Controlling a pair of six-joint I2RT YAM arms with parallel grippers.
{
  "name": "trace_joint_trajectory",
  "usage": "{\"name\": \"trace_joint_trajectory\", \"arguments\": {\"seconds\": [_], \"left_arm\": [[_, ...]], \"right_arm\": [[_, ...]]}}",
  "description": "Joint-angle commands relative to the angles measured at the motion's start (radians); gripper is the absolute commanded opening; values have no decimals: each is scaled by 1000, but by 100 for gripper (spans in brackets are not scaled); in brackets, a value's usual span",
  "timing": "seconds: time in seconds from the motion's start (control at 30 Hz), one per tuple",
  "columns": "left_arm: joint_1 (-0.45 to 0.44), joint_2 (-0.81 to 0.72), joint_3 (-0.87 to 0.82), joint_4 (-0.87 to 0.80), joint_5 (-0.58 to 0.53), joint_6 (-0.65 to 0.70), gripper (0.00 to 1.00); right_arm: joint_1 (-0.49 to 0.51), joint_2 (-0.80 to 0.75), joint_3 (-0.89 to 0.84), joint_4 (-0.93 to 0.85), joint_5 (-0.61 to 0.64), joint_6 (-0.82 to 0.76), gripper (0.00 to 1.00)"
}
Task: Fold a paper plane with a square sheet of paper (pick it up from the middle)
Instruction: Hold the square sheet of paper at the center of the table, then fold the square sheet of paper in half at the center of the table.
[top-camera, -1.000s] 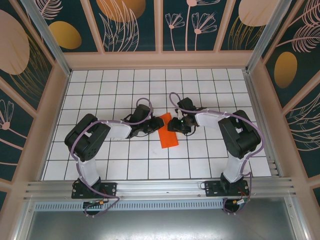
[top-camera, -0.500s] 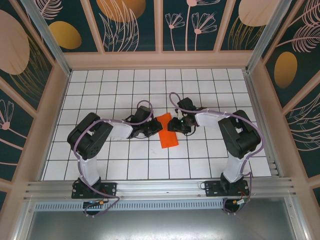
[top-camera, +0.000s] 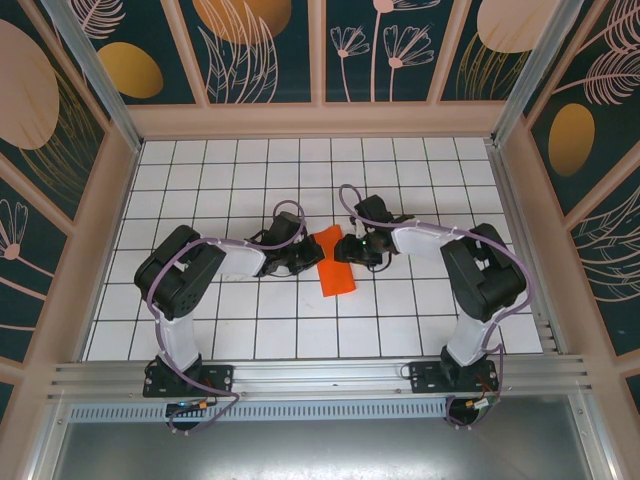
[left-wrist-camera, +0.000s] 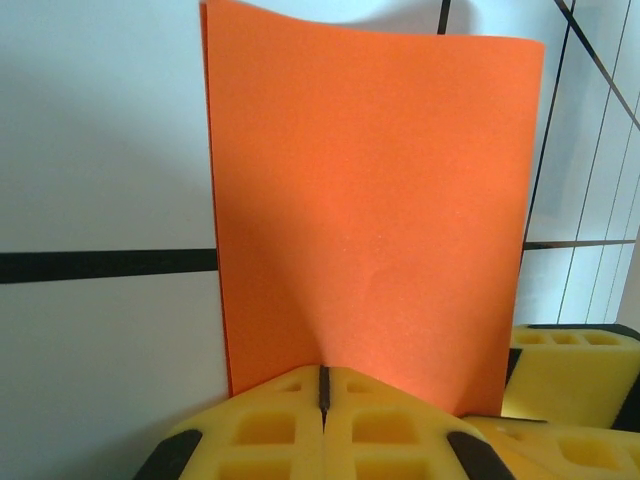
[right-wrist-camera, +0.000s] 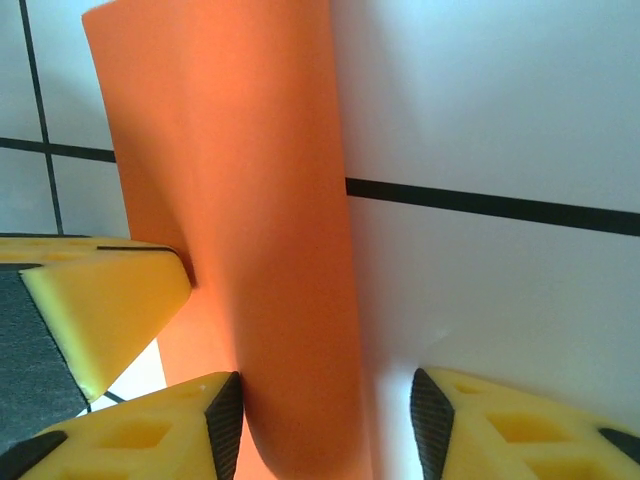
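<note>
An orange paper sheet (top-camera: 336, 270) lies apparently half-folded on the bench (top-camera: 400, 310). The left fingers (left-wrist-camera: 260, 430) pinch its edge shut and the right fingers (right-wrist-camera: 130, 440) stand apart around its curl. Most folds remain.

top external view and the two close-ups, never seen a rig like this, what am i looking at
Two robot arms are bolted at the near edge of a white gridded table. The wide picture looks down from above and behind them; each close-up comes from a camera on one wrist. On the table lies a sheet of orange paper. The left gripper is shut on one edge of it. The right gripper stands open, with a raised curl of the paper between its fingers.
</note>
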Motion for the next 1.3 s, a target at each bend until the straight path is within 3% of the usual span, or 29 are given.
{"name": "trace_joint_trajectory", "arguments": {"seconds": [0.0,0.13,0.2,0.43,0.57,0.77,1.27], "left_arm": [[-4,70,-55,-138,-54,3,0],[-5,76,-57,-134,-60,8,0],[-4,85,-55,-132,-60,9,0],[-5,111,-49,-138,-57,4,0],[-4,124,-56,-147,-55,1,0],[-4,133,-44,-167,-55,4,0],[-5,145,-73,-203,-80,-2,0]], "right_arm": [[-1,-125,-3,-9,56,30,56],[-1,-166,1,21,17,20,59],[0,-145,18,31,-6,27,54],[14,-37,66,77,-44,62,16],[15,15,81,91,-69,68,3],[22,76,71,100,-122,57,0],[-50,122,-21,89,-88,-50,0]]}}
